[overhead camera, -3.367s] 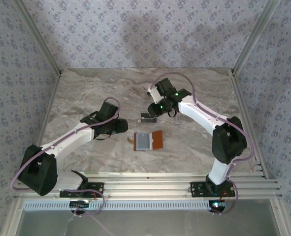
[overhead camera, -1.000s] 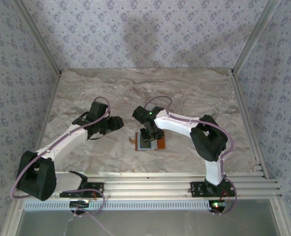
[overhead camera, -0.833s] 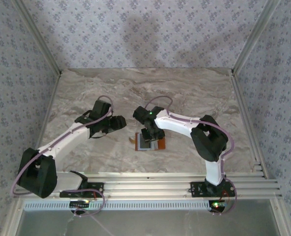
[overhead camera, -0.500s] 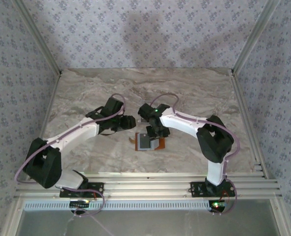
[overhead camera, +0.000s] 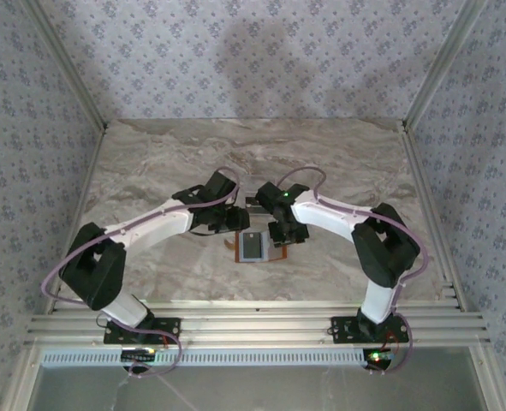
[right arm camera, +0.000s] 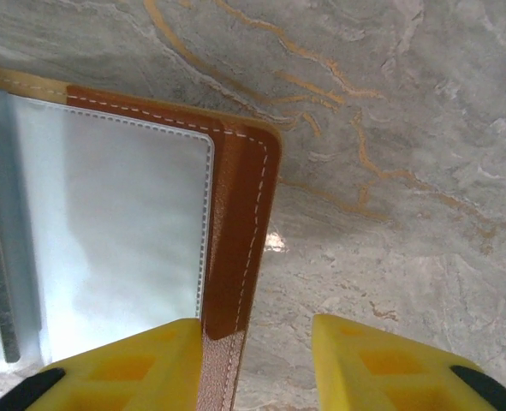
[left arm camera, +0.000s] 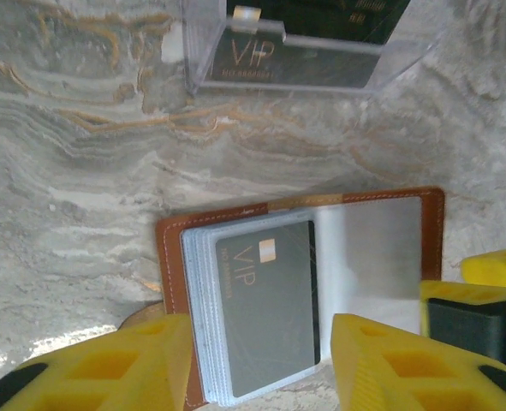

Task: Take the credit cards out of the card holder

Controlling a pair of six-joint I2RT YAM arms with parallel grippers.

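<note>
while both arms bend over the middle of the counter (overhead camera: 150,163), the card holder (left arm camera: 368,257) lies opened flat on it, grey-blue lining up, brown leather showing as a rim all round.

surroundings: beyond the card holder's far edge, near but not touching, stands a clear plastic tray (left arm camera: 308,60) with dark cards (left arm camera: 321,21) marked "vip" propped in it. bare veined stone lies on every other side of the card holder.

obstructions: the left gripper (left arm camera: 261,342) is spread, one yellow finger (left arm camera: 141,364) outside the card holder's left edge, the other over its middle fold. whether the fingers touch anything cannot be told. the right gripper (right arm camera: 257,342) is also spread; the card holder's right-hand leather edge runs into the gap between its fingers, one finger overlapping the lining.

orientation: the opened card holder's long axis runs left to right across the counter. the credit cards (left arm camera: 265,308) sit stacked on its left half, a dark grey "vip" card uppermost over pale sleeves, their long axis crosswise to that of the card holder. the right half shows a pale pocket.
</note>
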